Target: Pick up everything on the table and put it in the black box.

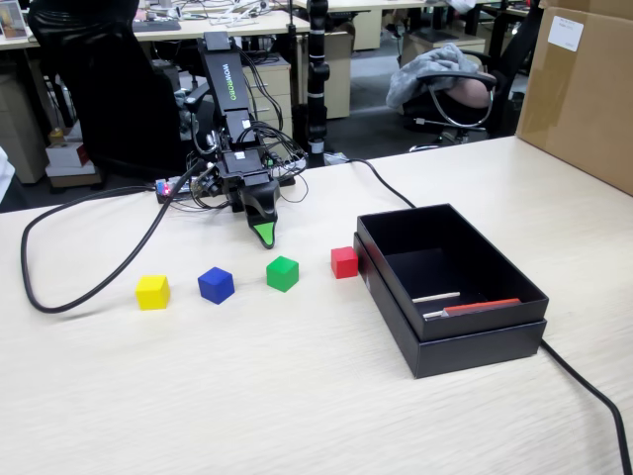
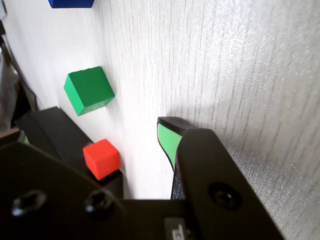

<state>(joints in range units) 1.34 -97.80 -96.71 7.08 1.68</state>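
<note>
Fixed view, left of the black box [image 1: 475, 332] on the table [image 1: 247, 396]: 4 cubes in 1 row, yellow cube [image 1: 152, 292], blue cube [image 1: 216, 284], green cube [image 1: 282, 273], red cube [image 1: 344, 262] beside the box. The claw [image 1: 264, 235] points down behind the green cube, holding nothing; only 1 tip shows, opening indeterminate.

Pale wood-grain table [image 1: 297, 396], matte cardboard black box [image 1: 475, 341]

Lying in a row on the table [image 1: 297, 396]: yellow cube [image 1: 152, 292], blue cube [image 1: 216, 284], green cube [image 1: 282, 273], red cube [image 1: 344, 262]. Sitting at three o'clock of them, the black box [image 1: 475, 336]. Hanging at twelve o'clock of the green cube, the gripper [image 1: 263, 237], pointing down.
</note>
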